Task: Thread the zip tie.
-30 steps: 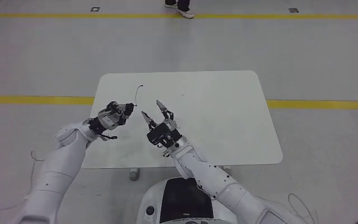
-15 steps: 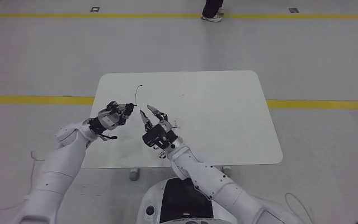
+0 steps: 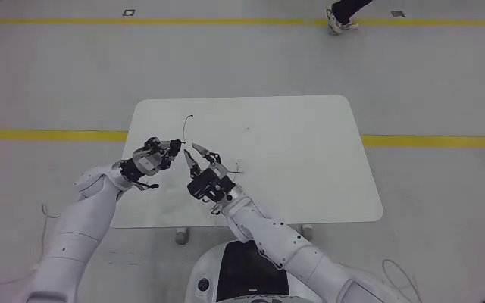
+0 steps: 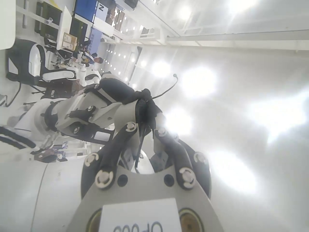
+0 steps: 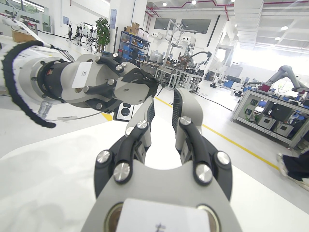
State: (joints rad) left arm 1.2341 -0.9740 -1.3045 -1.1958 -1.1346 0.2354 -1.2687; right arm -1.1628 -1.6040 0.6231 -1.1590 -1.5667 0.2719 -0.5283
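Step in hand, as a judgement: lining up for the thread, with the free end not yet grabbed. Gripping the zip tie in the closed left hand, held up over the left part of the tabletop. Thin black strand rising out of the left fingertips and curving away toward the far edge, with a small tip at its end. Below the grip, a short length running down between the fingers. Cannot tell where the tie's head sits.

Right hand open and empty, just beside the left fingertips, jaws spread with the gap facing the left hand. Not touching the strand, as far as can be told.

Next, probably: closing on the free strand near the left fingertips, then bending it round and feeding the tip into the head. Calls for fine aim, given a thin and likely springy strand, easy to miss or flick aside. Also calls for keeping the two hands from bumping.
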